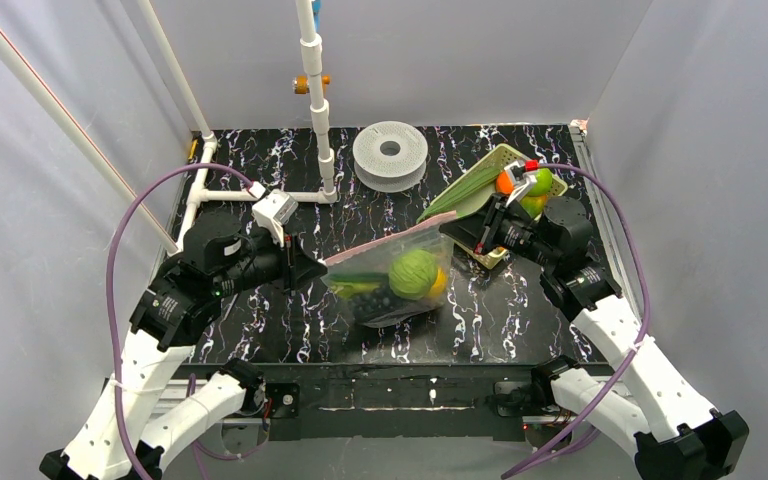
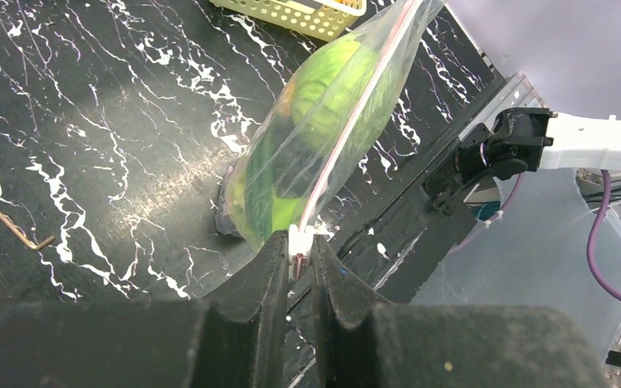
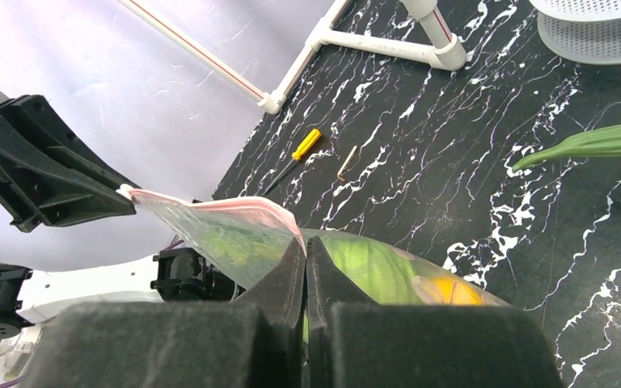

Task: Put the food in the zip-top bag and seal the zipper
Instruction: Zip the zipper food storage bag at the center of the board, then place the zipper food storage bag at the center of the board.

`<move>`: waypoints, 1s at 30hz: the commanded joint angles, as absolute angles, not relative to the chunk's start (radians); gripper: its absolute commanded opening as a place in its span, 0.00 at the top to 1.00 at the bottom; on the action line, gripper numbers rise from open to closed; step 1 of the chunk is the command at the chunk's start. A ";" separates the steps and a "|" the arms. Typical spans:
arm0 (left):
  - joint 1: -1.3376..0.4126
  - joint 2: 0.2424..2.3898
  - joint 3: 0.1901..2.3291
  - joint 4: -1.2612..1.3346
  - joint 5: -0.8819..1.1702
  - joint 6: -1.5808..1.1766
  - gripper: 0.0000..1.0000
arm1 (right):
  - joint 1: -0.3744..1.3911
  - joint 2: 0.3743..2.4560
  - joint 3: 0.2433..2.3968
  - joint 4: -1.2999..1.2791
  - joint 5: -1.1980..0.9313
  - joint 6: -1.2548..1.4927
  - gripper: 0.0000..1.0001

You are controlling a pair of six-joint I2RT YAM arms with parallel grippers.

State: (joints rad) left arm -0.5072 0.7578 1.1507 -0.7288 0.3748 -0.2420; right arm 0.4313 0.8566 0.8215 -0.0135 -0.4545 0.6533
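The zip-top bag [image 1: 395, 285] hangs stretched between both grippers above the table. Inside it show a pale green round head [image 1: 415, 272], a yellow piece [image 1: 441, 284], a bunch of dark grapes [image 1: 368, 303] and a small green piece [image 1: 352, 283]. My left gripper [image 2: 300, 244] is shut on the white slider at the left end of the pink zipper [image 2: 354, 97]. At the other end my right gripper [image 3: 306, 246] is shut on the bag's mouth edge [image 3: 226, 208]. A long pale-green stalk [image 1: 465, 195] lies outside the bag, leaning on the basket.
The yellow-green basket [image 1: 505, 160] at the back right holds an orange ball [image 1: 505, 183] and a green apple [image 1: 540, 183]. A white spool [image 1: 390, 153] and a PVC pipe frame [image 1: 320, 130] stand at the back. A small screwdriver [image 3: 295, 158] lies at the far left.
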 commanded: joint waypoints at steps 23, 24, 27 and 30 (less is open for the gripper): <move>-0.502 0.718 1.215 -0.799 0.179 -0.279 0.24 | 0.445 1.005 0.854 0.006 -0.372 0.665 0.99; -0.502 0.717 1.213 -0.800 0.178 -0.278 0.24 | 0.454 1.031 0.872 0.002 -0.358 0.654 0.99; -0.502 0.717 1.209 -0.814 0.176 -0.275 0.23 | 0.480 1.131 0.943 -0.048 -0.343 0.637 0.99; -0.502 0.709 1.206 -0.830 0.171 -0.267 0.23 | 0.524 1.211 1.013 -0.064 -0.356 0.633 0.99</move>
State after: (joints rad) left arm -0.5049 0.7174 1.1866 -0.7963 0.1932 -0.2729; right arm 0.4805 1.1427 0.8978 -0.0601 -0.3752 0.6662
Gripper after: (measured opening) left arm 0.766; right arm 0.021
